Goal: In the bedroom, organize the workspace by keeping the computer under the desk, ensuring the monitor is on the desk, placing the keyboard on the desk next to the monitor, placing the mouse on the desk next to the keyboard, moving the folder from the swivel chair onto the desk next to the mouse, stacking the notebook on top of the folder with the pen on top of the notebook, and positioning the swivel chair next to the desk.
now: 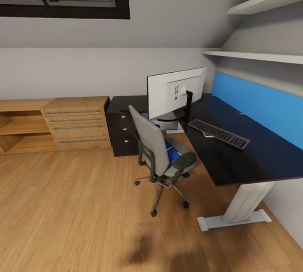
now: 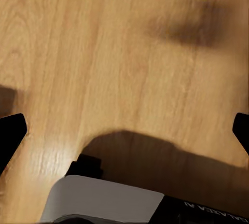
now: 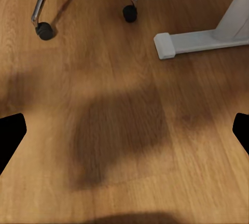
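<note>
The black desk [image 1: 252, 154] with its blue back panel stands at the right. On it the monitor [image 1: 174, 91] shows its light back, and the dark keyboard [image 1: 219, 134] lies beside it. The grey swivel chair [image 1: 153, 146] stands at the desk's inner corner, with the blue folder [image 1: 171, 151] on its seat. Its casters [image 3: 44, 29] appear in the right wrist view. My left gripper [image 2: 124, 130] and right gripper [image 3: 124, 130] hang open over bare wood floor, holding nothing. The computer, mouse, notebook and pen are hidden or out of view.
A dark drawer unit [image 1: 122, 131] and a low oak shelving unit [image 1: 63, 122] line the back wall. The desk's white foot [image 3: 171, 45] rests on the floor near my right gripper. Wall shelves [image 1: 261, 55] hang above the desk. Wood floor [image 1: 75, 213] stretches to the left.
</note>
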{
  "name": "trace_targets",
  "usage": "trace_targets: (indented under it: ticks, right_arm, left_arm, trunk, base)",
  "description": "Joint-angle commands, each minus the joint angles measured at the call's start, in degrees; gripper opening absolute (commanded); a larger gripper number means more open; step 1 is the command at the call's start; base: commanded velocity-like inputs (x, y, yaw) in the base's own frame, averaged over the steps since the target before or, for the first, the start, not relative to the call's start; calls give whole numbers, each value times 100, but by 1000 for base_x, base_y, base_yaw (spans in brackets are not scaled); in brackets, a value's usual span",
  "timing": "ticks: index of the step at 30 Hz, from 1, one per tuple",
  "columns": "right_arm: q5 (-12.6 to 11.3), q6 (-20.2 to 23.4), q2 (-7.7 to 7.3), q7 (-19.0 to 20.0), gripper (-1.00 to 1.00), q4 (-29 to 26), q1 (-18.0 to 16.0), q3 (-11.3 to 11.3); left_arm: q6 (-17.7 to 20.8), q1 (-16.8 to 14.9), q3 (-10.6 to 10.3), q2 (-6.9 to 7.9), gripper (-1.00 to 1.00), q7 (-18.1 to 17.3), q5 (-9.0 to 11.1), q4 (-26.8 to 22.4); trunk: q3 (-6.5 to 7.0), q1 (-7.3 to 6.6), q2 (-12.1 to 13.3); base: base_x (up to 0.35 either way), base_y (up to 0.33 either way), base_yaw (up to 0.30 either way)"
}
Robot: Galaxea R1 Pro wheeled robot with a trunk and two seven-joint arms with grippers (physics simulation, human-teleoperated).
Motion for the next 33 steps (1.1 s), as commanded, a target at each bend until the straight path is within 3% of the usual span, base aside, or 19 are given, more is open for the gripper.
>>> trace_targets:
  ticks: [1, 7, 13, 22, 33]
  right_arm:
    - [-1, -15, 1, -18, 100, 4, -3, 1]
    - [-14, -22, -33, -18, 100, -1, -3, -6]
    - [-18, -51, -54, -20, 100, -2, -3, -7]
    - [-24, -72, -60, -26, 100, -2, -3, -7]
    - [-23, -68, -54, -27, 100, -2, -3, -7]
  left_arm:
    - [-105, -3, 3, 20, 100, 2, 60, 44]
    - [-411, -4, 4, 88, 100, -21, 57, 181]
    - [-458, -4, -8, 88, 100, -25, 53, 196]
    - [-485, -4, -10, 94, 100, -29, 52, 206]
    - [-494, -4, -11, 103, 100, -33, 49, 218]
  trunk:
    - [-24, 22, -44]
    - [-131, 154, -285]
    - [-239, 286, -525]
    - [-239, 286, -525]
    - [-239, 286, -525]
  base:
    - [0, 0, 0]
    - [0, 0, 0]
    - [0, 0, 0]
    - [0, 0, 25]
    - [0, -34, 221]
